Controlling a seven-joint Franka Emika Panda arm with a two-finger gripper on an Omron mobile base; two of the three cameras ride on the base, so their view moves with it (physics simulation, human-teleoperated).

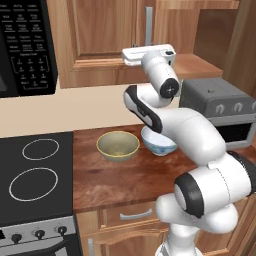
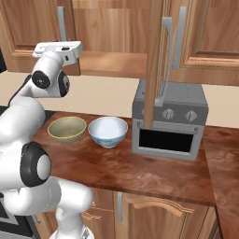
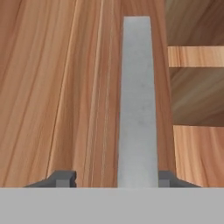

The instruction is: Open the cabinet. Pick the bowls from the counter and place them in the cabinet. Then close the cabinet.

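Observation:
The cabinet's left door point(image 3: 65, 87) stands shut, with its long grey bar handle point(image 3: 139, 105) running up between my fingertips. My gripper point(image 3: 117, 178) is open around that handle: the right fingertip point(image 3: 168, 178) sits at the bar's edge, and the left one has a gap to it. My white hand point(image 1: 148, 52) point(image 2: 58, 48) is raised at the lower end of the handle point(image 1: 148, 25) point(image 2: 60, 21). The right door point(image 2: 153, 60) is swung out, edge-on. On the counter point(image 1: 115, 180) point(image 2: 140, 172) stand the olive-yellow bowl point(image 1: 118, 145) point(image 2: 67, 129) and the white and blue bowl point(image 1: 159, 143) point(image 2: 108, 130), side by side.
A grey toaster oven point(image 1: 220, 107) point(image 2: 170, 121) stands on the counter right of the bowls, under the open door. The black stovetop point(image 1: 35, 175) lies to the left, below a black microwave point(image 1: 25, 45). My arm hides the right edge of the white and blue bowl in the left base view.

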